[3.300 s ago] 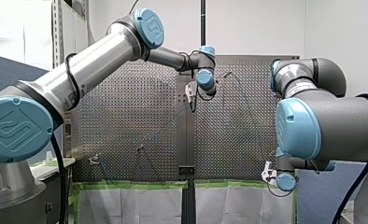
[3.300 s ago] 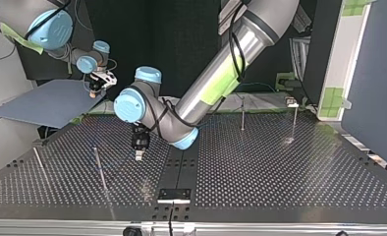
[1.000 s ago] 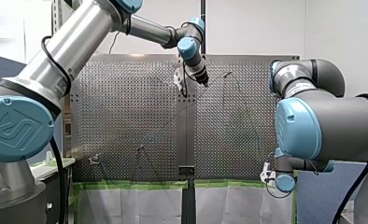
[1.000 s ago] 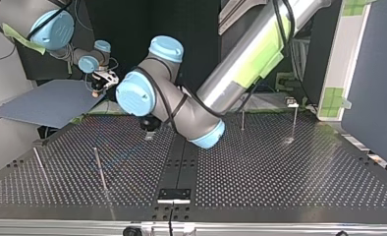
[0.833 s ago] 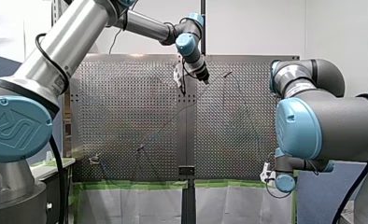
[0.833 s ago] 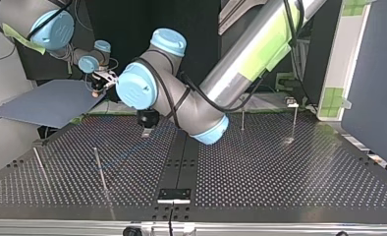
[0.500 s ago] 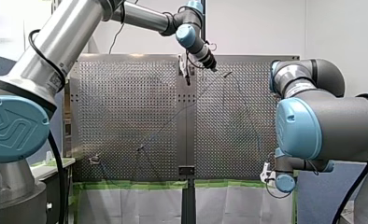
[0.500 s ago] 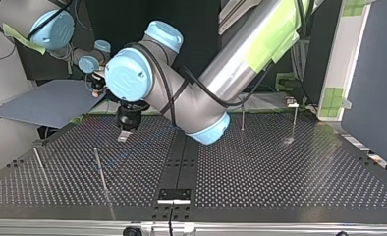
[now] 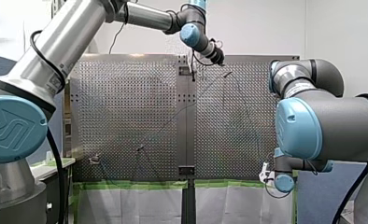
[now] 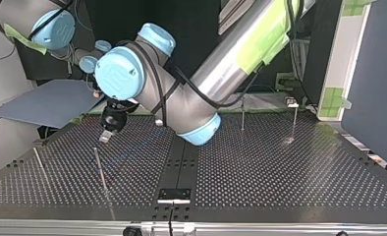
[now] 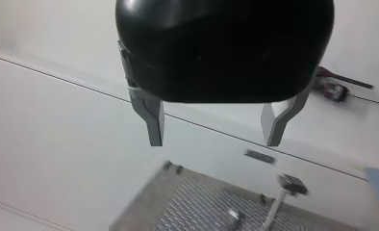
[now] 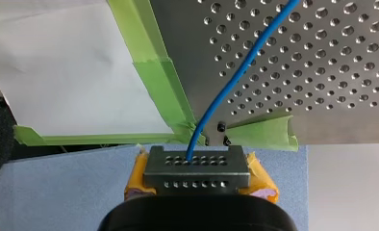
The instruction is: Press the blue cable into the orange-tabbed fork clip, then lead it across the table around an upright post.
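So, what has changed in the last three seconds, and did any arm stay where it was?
My left gripper swung toward the top view's left and is now near an upright post. In the front view it rose and went to the right. Its fingers are open now, with nothing between them. My right gripper stayed where it was, shut on the blue cable.

We see the blue cable (image 12: 235, 72): thin, smooth, gently curved, running from betw. the right pincer's (image 12: 193, 163) fingers out over the perforated surface (image 12: 322, 72). Top view, lower left: 2 thin metal upright posts (image 10: 100, 169) on the surface; 2 more upper right, approx. vertical.
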{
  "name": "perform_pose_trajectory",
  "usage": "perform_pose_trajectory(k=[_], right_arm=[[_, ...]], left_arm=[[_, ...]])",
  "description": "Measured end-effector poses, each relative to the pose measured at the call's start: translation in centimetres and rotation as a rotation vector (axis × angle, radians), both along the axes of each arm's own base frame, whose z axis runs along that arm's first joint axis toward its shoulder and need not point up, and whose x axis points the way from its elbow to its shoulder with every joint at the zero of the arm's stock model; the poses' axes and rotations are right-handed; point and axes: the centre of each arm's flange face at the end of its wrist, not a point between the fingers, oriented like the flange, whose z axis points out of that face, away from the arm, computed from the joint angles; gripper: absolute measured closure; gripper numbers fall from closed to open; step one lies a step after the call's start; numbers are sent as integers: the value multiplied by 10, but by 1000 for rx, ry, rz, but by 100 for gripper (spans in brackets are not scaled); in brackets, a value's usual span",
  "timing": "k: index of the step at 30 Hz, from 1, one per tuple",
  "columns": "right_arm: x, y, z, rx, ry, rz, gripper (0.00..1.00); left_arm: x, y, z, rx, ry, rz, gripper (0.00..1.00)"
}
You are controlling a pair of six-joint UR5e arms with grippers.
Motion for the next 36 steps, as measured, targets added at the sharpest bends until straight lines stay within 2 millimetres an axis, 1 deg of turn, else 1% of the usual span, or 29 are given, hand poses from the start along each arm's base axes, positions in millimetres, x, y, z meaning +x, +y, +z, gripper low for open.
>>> perform_pose_trajectory(k=[5,7,12,17,26,36], right_arm=[[1,0,0,0,1,2,100],[1,0,0,0,1,2,100],[2,0,0,0,1,4,100],[4,0,0,-1,1,6,100],[4,0,0,-2,-3,5,100],[4,1,0,2,-5,6,100]], left_arm=[[9,-6,-26,61,-4,28,0],[12,-7,-29,74,-16,40,0],[15,-9,-22,103,-73,81,0],[18,-6,-16,143,-118,127,0],[15,-4,-16,233,-156,154,0],[10,-7,-16,242,-163,145,0]])
